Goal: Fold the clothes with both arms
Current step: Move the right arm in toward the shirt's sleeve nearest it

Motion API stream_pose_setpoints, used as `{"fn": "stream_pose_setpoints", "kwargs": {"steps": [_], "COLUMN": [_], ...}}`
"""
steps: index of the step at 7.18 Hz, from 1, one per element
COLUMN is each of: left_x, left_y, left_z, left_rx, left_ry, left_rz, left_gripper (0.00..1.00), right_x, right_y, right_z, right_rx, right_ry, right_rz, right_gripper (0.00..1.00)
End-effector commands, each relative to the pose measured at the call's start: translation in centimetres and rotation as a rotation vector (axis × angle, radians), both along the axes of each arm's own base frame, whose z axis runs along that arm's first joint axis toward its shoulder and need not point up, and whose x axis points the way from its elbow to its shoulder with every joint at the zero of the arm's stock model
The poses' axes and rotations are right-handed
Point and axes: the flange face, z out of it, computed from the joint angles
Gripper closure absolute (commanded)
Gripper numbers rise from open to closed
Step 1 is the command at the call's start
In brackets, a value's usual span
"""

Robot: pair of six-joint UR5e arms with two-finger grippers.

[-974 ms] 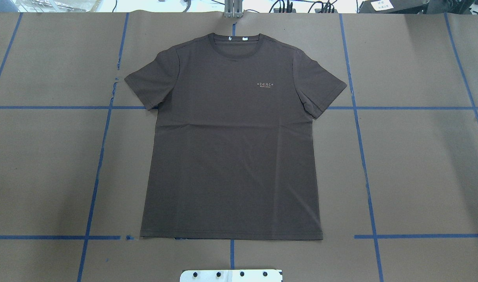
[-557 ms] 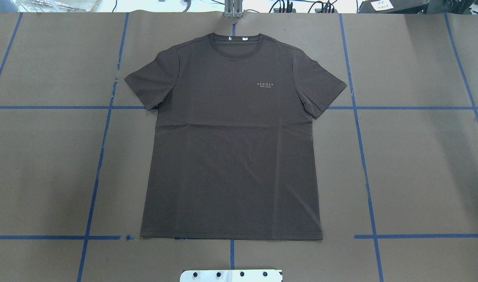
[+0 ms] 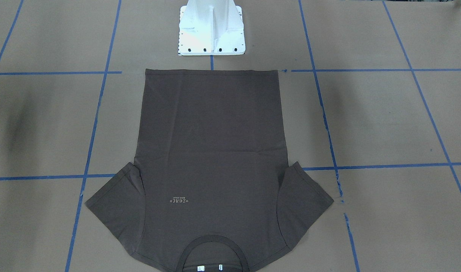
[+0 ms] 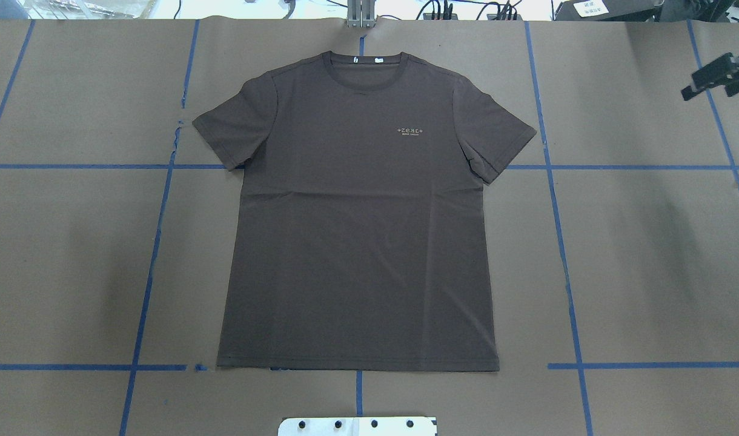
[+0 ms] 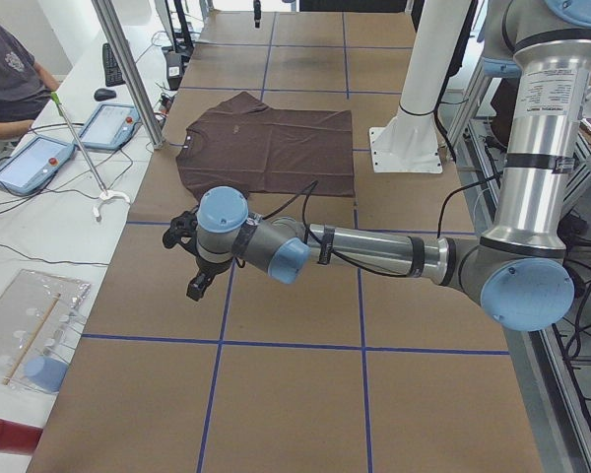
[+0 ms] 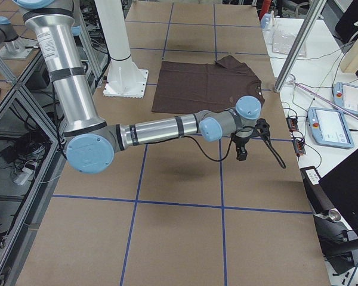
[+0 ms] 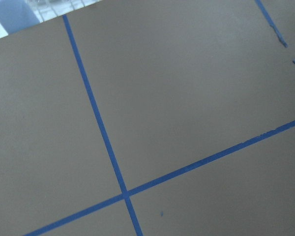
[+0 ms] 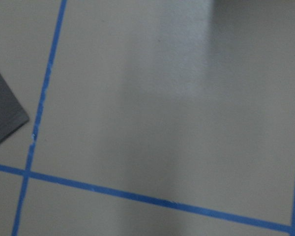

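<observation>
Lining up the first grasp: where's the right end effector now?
In the overhead view, the right end effector hovers at the right edge, level with the dark brown T-shirt's shoulders and well clear of its nearer sleeve.

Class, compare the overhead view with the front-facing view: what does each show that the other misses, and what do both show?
Only the overhead: the right gripper at the far right edge, the whole collar, and cables beyond the table. Only the front-facing: the pedestal's upright column; the overhead catches just its base plate. Both: the T-shirt lying flat and unfolded, lettering up, among blue tape lines.
</observation>
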Motion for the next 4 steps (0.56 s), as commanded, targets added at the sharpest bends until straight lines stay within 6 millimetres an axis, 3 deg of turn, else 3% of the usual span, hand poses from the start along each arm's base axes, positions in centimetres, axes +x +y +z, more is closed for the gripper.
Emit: {"fn": "stream_pose_setpoints", "kwargs": {"steps": [1,3,4], "left_x": [0.3,0.4,0.4], "left_y": [-0.8,-1.2,-1.4], "left_z": [0.2,-0.3,-0.3], "left_rx": [-0.009,-0.013,-0.026], "left_ry": [0.039,0.048,0.053], "left_rz": [-0.057,-0.07,-0.08], "left_gripper": [0.0,0.0,0.0], "right_x": [-10.0,-18.4,-21.5], "right_y": [-2.5,-2.7,-2.5], "right_z": [-5.3,-5.2,-4.7], "right_rx": [-0.015,0.028,0.032], "right_ry": [-0.052,-0.059,-0.021], "right_rz": [0.008,0.118,0.118], "right_gripper": [0.0,0.0,0.0]}}
